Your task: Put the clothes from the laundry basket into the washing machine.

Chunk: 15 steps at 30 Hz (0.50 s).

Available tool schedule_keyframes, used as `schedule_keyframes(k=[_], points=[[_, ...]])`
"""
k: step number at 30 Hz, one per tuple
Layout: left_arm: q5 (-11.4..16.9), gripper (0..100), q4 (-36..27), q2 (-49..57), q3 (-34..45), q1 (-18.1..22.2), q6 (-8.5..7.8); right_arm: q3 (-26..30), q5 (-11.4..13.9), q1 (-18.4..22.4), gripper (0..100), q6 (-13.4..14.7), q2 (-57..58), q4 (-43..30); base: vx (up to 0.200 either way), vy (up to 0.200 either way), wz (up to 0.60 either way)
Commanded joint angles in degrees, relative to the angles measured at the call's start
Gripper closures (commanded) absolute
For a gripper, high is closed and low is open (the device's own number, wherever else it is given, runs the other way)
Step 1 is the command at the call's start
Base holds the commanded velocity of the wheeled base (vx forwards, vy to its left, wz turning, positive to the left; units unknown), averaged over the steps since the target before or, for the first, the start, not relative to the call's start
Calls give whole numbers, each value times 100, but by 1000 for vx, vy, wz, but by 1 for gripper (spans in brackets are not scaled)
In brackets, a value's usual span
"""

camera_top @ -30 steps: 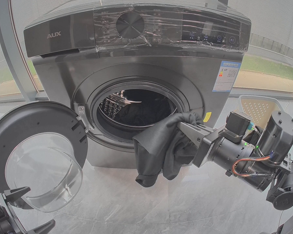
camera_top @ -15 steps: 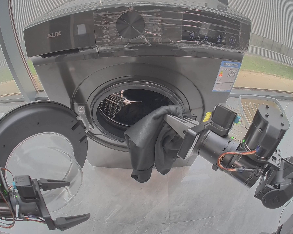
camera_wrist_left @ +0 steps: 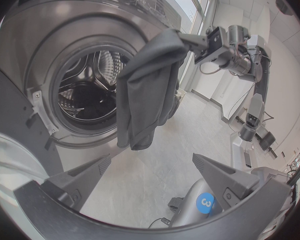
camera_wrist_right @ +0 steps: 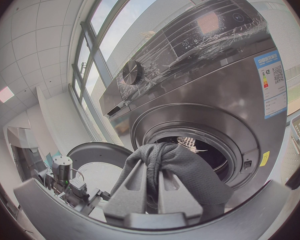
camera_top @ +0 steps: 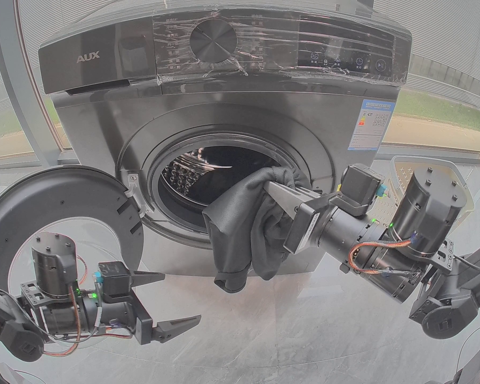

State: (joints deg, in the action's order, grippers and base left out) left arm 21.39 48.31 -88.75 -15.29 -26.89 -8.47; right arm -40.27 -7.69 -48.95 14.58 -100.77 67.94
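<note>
Your right gripper is pinching a limp dark-grey knit garment by the round steel drum opening; left gripper is gaping.

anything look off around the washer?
Only the control panel: crinkled plastic film is stretched over it. The dark garment hangs from the right gripper outside the drum, not yet in.

we count one washing machine with one door, and one laundry basket. we see one dark garment. there are two grippers, the left gripper and the right gripper.
</note>
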Motion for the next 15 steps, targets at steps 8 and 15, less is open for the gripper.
schedule_keyframes(k=[8, 15], points=[[-100, 0, 820, -1883, -519, -422, 241, -219, -198, -45, 100, 124, -92, 9, 0, 0, 0], [-223, 0, 1717, -2815, -967, -413, 346, -192, -215, -71, 100, 150, -75, 9, 0, 0, 0]])
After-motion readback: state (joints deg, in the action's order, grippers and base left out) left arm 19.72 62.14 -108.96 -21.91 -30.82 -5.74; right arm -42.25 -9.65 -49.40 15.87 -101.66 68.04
